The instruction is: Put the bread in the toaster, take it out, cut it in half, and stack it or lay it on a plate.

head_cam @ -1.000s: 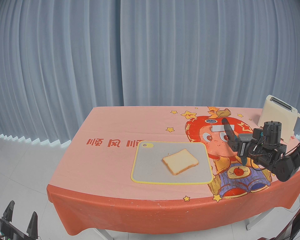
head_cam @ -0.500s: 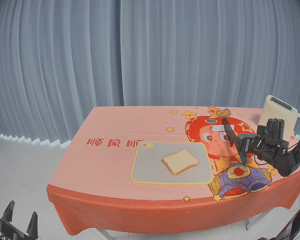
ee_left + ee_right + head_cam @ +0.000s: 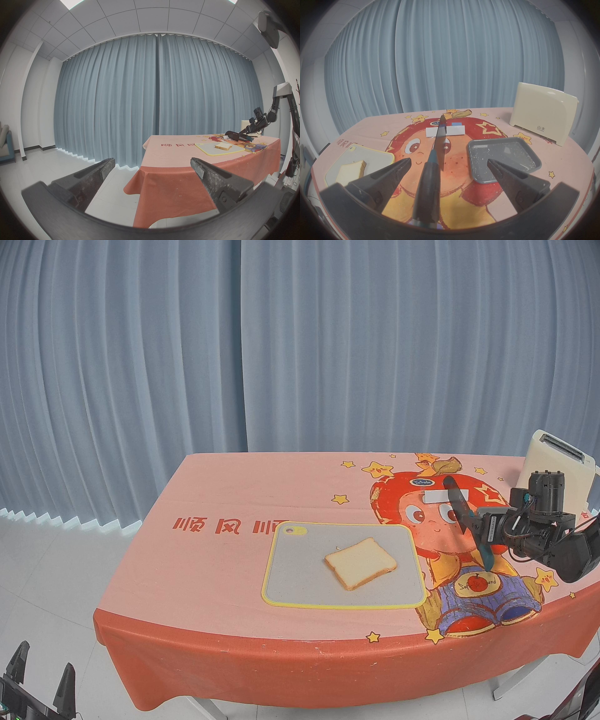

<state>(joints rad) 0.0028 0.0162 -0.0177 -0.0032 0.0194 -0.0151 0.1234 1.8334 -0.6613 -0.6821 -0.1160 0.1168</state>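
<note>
Over the last second, the right gripper [image 3: 448,162] has drawn back a little toward the toaster [image 3: 556,466], while the knife [image 3: 458,501] and the bread [image 3: 360,562] have kept their places. Its fingers are spread wide, holding nothing, and the knife lies on the tablecloth [image 3: 250,490] below the gap between them, handle toward the wrist and blade pointing to the far edge. The bread, one whole slice, lies flat on the cutting board [image 3: 300,577], well apart from the knife on the robot's left of it. A grey tray [image 3: 503,157] sits between knife and toaster. Low beside the table, the left gripper [image 3: 153,175] also hangs with its fingers parted and empty
</note>
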